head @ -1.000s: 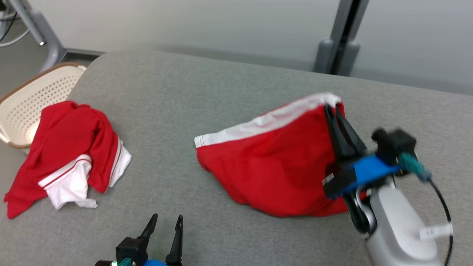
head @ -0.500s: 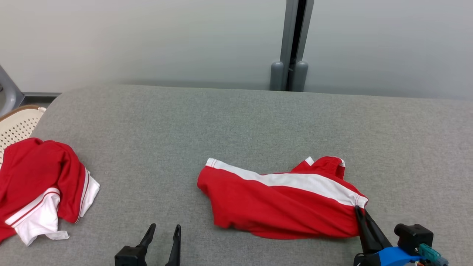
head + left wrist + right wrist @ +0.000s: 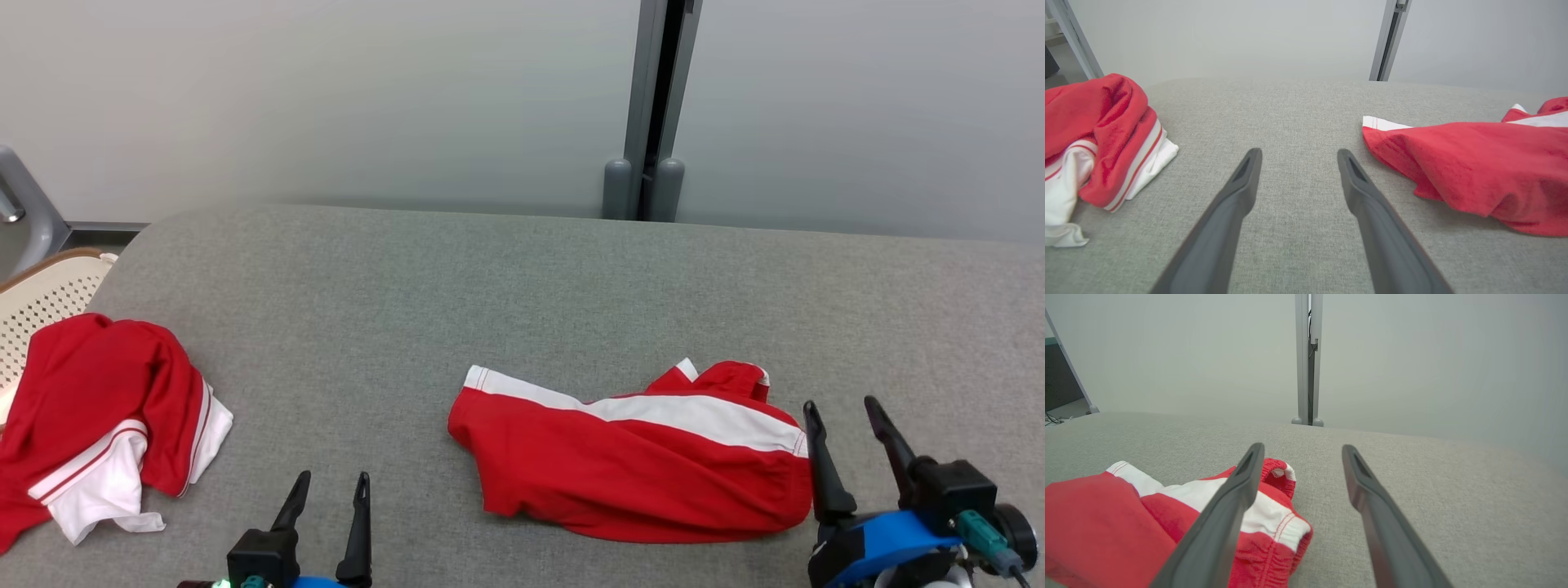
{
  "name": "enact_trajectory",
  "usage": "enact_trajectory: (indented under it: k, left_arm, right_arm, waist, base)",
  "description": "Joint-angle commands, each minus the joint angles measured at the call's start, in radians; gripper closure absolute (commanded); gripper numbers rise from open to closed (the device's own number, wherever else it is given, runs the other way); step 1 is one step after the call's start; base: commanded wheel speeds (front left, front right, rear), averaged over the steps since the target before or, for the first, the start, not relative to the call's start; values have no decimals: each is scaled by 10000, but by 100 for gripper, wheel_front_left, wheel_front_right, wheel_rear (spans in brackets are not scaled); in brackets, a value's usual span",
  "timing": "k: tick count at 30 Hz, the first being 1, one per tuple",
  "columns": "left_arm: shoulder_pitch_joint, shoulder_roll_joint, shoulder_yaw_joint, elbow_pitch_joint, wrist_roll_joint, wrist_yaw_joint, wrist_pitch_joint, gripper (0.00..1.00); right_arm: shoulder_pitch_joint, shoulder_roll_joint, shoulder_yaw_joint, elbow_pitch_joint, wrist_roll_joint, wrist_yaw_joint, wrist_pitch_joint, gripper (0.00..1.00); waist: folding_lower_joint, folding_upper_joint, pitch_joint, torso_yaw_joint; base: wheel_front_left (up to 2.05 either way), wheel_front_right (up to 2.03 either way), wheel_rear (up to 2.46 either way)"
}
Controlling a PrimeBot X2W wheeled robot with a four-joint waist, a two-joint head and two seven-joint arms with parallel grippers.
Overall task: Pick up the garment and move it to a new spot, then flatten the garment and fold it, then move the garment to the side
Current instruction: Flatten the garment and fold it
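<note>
**Rumpled red garment lies beside an empty right gripper**

The red garment (image 3: 629,457) lies bunched on the grey woven cushion (image 3: 490,286), right of centre. The right gripper (image 3: 839,403) stands just beside its gathered end, jaws spread, holding nothing. The left gripper (image 3: 333,475) is also spread and empty, apart from the cloth.

The cloth looks like a soft, limp knit with a stitched white band and a puckered elastic edge, one end curled over. A pinch there could catch two layers and drag the creases along instead of flattening them. The coarse weave may also snag the cloth. A similar red-and-white heap (image 3: 106,425) at the left could be mistaken for it.
</note>
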Motion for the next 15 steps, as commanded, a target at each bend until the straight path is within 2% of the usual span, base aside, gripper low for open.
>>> enact_trajectory:
  k: [1,15]
  left_arm:
    - [-162,11,112,-104,97,-20,-28,0]
    - [7,-17,-2,-8,218,-103,-28,0]
  right_arm:
    - [216,17,58,100,111,-1,-30,0]
    - [440,23,432,920,527,-1,-30,0]
  waist:
    - [1,0,-65,-53]
    - [1,0,-243,-201]
  base:
    - [0,0,0]
    - [0,0,0]
